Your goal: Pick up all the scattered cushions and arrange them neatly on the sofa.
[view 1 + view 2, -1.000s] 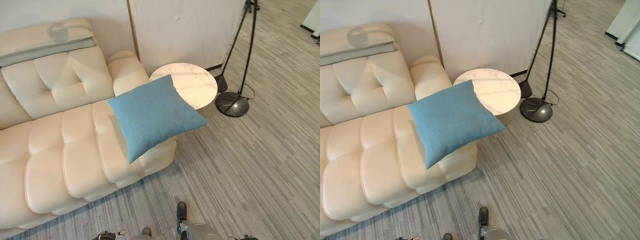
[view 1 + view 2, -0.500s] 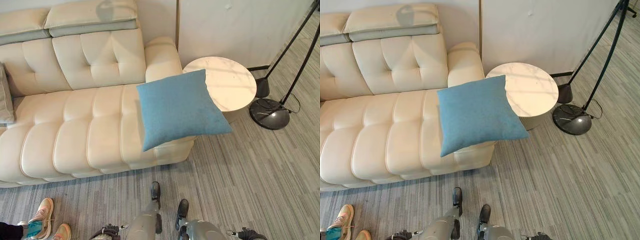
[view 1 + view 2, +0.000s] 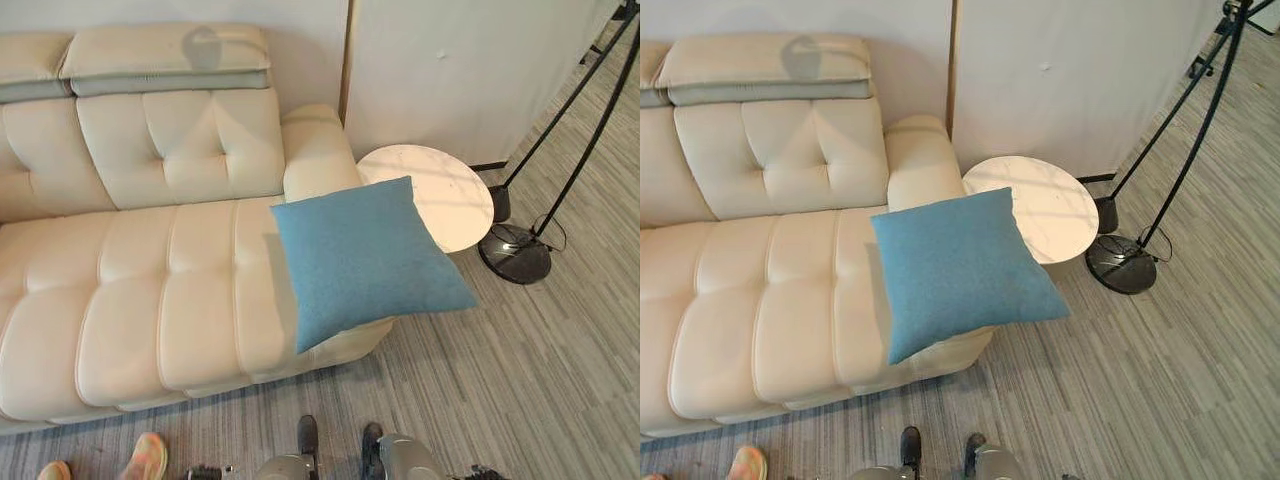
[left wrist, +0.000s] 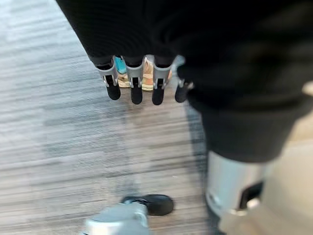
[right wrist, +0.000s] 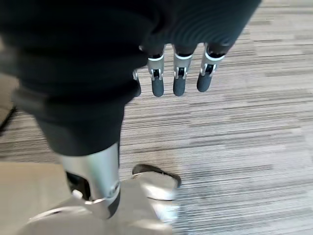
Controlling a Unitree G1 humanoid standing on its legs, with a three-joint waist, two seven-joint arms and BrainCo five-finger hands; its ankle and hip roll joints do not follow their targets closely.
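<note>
A blue square cushion [image 3: 365, 255] lies on the right end of the cream sofa [image 3: 130, 300]. Its right corner hangs past the seat edge, and its far corner overlaps the round side table. In the left wrist view my left hand [image 4: 136, 89] hangs over the floor with straight fingers and holds nothing. My right hand [image 5: 179, 81] hangs the same way over the floor in the right wrist view, fingers straight and empty. Both hands are low and well short of the sofa.
A round white marble side table [image 3: 440, 190] stands at the sofa's right arm. A black floor lamp base [image 3: 513, 255] with thin black poles sits beyond it. A person's shoe [image 3: 145, 455] shows on the floor at the lower left.
The camera has swung, so the whole picture has shifted. The blue cushion keeps its place on the sofa's end. The person's shoes now show lower down.
</note>
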